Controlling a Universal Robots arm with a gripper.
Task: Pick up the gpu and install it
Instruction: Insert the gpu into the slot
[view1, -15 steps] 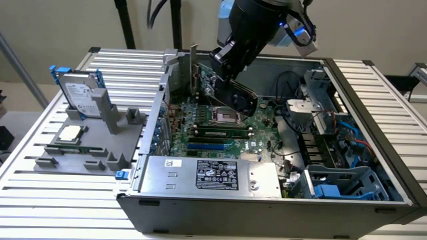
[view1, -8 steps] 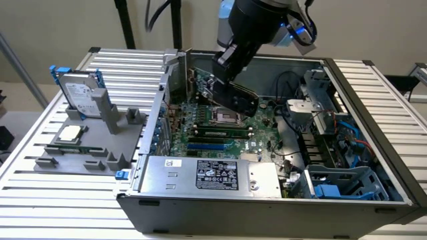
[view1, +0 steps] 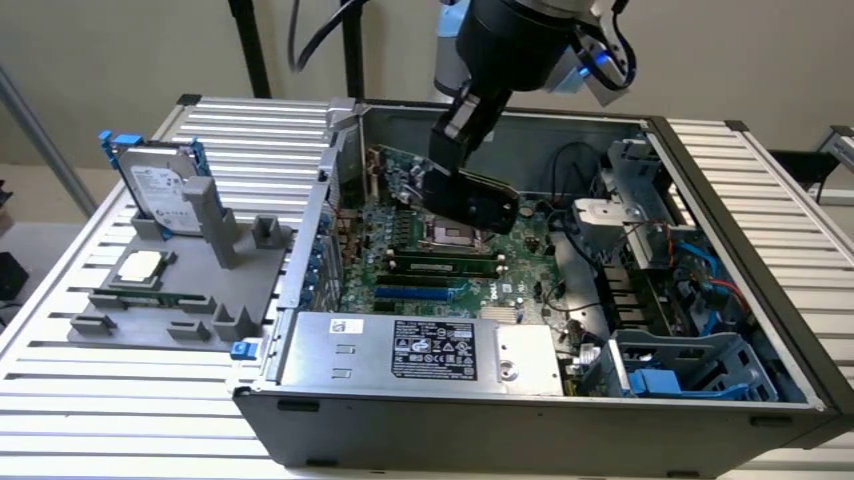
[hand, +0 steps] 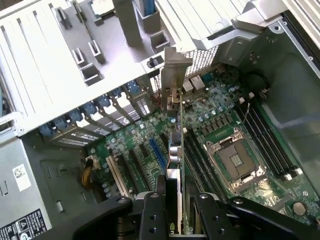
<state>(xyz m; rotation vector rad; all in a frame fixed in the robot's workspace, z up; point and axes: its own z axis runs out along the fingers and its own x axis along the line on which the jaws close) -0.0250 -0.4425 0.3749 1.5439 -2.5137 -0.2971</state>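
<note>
The gpu hangs inside the open computer case, above the green motherboard and close to the empty CPU socket. My gripper reaches down from the arm and is shut on the card's upper edge. In the wrist view the gpu appears edge-on, running away from my gripper. Its silver end bracket points toward the case's rear slot wall. The card is above the expansion slots, near a blue slot, and I cannot tell whether it touches one.
Outside the case, on the exterior view's left, a grey fixture holds a hard drive in a blue frame and a square CPU chip. The power supply fills the case front; a drive cage and cables crowd the right.
</note>
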